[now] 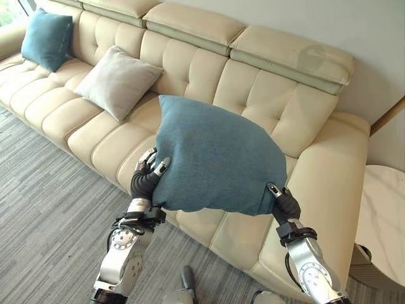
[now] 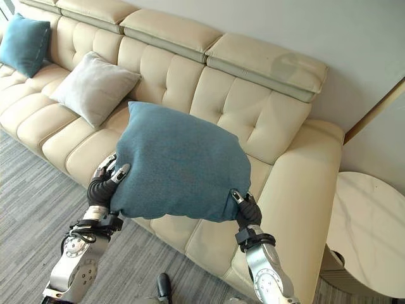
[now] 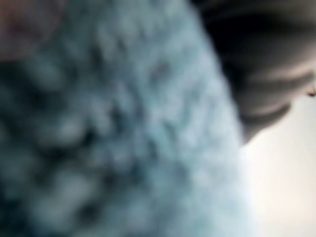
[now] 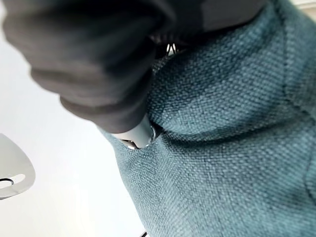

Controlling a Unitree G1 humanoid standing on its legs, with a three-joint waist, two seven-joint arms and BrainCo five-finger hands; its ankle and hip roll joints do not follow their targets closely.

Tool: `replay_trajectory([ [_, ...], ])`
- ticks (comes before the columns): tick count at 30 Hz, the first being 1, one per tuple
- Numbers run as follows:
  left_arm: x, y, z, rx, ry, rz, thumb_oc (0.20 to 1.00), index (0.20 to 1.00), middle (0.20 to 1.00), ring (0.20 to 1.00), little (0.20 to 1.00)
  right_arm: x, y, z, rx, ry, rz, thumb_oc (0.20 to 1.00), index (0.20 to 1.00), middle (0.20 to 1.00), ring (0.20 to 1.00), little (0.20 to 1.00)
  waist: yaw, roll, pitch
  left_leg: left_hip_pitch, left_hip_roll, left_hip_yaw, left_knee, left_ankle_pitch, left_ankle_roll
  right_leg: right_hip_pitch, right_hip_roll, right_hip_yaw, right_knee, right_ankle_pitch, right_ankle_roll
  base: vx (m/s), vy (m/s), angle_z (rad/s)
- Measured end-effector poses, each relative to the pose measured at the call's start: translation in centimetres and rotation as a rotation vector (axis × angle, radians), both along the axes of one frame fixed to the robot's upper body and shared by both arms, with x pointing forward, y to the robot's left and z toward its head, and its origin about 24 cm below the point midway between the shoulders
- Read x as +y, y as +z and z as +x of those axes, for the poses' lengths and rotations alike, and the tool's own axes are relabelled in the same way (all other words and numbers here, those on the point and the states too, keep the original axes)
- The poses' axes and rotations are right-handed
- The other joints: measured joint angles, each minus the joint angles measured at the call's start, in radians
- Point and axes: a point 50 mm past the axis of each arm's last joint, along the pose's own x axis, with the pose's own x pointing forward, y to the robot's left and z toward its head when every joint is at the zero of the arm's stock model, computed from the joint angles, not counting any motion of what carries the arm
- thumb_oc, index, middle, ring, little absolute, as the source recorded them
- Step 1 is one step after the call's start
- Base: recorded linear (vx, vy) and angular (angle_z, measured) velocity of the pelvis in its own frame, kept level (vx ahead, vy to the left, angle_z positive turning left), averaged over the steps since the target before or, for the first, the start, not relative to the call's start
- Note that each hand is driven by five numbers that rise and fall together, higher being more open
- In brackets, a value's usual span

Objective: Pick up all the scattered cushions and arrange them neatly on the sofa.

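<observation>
Holding the blue cushion (image 1: 215,158) between them, the left hand (image 1: 149,172) and right hand (image 1: 283,201) clamp its sides above the sofa (image 1: 266,95). Next, lower it onto the seat past the fingers.

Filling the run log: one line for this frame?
held: teal cushion | left hand, right hand: gripping its lower corners | over: sofa | seated: grey cushion, second teal cushion

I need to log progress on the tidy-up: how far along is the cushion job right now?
Two cushions already lean against the sofa backrest: a teal cushion at the far left and a grey cushion beside it. In hand is the large teal cushion, held above the seat between the left hand and right hand, fingers curled on its lower edge. Left: setting it down on the bare seat on the right.
</observation>
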Motion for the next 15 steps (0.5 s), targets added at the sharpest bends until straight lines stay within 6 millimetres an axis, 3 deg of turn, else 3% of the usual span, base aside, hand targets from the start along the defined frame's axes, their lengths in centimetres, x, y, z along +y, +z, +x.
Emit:
replay_trajectory([
  [1,0.31,0.03,-0.03,0.000,0.013,0.004,0.200,0.200,0.200,0.200,0.200,0.24,0.02,0.03,-0.001,0.009,0.002,0.200,0.200,0.200,0.200,0.200,0.001,-0.005,0.003,0.004,0.000,0.013,0.000,-0.009,-0.008,-0.035,0.009,-0.033,0.004,0.008,-0.012,0.16,-0.017,-0.33],
  [3,0.38,-0.13,-0.06,0.010,0.030,-0.002,0.200,0.200,0.200,0.200,0.200,0.45,0.03,0.09,-0.001,0.015,0.006,0.200,0.200,0.200,0.200,0.200,0.002,-0.009,0.006,0.016,0.013,0.039,0.000,-0.012,-0.015,-0.073,0.029,-0.133,0.005,0.082,-0.088,0.19,-0.084,-0.17],
  [5,0.16,-0.25,-0.10,0.013,0.027,-0.010,0.200,0.200,0.200,0.200,0.200,0.26,-0.02,0.07,0.001,0.014,-0.002,0.200,0.200,0.200,0.200,0.200,0.000,-0.006,0.007,0.023,0.030,0.043,0.001,-0.015,-0.032,-0.058,0.039,-0.176,-0.013,0.091,-0.100,0.20,-0.112,-0.10],
  [8,0.13,-0.41,-0.20,0.018,0.030,-0.017,0.200,0.200,0.200,0.200,0.200,0.26,-0.05,0.05,0.004,0.016,0.003,0.200,0.200,0.200,0.200,0.200,0.001,-0.003,0.009,0.032,0.063,0.057,0.034,-0.012,-0.073,-0.036,0.078,-0.168,-0.028,0.079,-0.120,0.22,-0.158,-0.27],
  [10,0.20,-0.54,-0.32,0.024,0.033,-0.018,0.200,0.200,0.200,0.200,0.200,0.26,-0.06,0.04,0.005,0.020,-0.001,0.200,0.200,0.200,0.200,0.200,0.006,-0.006,0.013,0.028,0.094,0.080,0.115,-0.053,-0.098,-0.031,0.097,-0.147,-0.020,0.063,-0.143,0.14,-0.096,-0.45],
  [12,0.35,-0.57,-0.31,0.027,0.038,-0.014,0.200,0.200,0.200,0.200,0.200,0.31,-0.12,0.03,0.007,0.026,-0.006,0.200,0.200,0.200,0.200,0.200,0.032,-0.024,0.019,0.009,0.121,0.073,0.267,-0.087,-0.117,-0.021,0.109,-0.087,-0.010,0.046,-0.171,0.12,-0.019,-0.83],
  [14,0.14,-0.58,-0.28,0.026,0.037,-0.024,0.200,0.200,0.200,0.200,0.200,0.17,-0.16,0.00,0.009,0.033,-0.019,0.200,0.200,0.200,0.200,0.200,0.044,-0.011,0.026,-0.006,0.139,0.021,0.360,-0.095,-0.122,0.017,0.126,-0.062,-0.038,0.061,-0.189,0.07,0.106,-0.59],
  [15,0.00,-0.60,-0.30,0.025,0.035,-0.030,0.200,0.200,0.200,0.200,0.200,0.00,-0.17,-0.02,0.010,0.037,-0.032,0.200,0.200,0.200,0.200,0.200,0.027,-0.012,0.030,-0.028,0.140,-0.025,0.416,-0.100,-0.123,0.036,0.133,-0.029,-0.056,0.066,-0.202,0.10,0.150,-0.41],
])
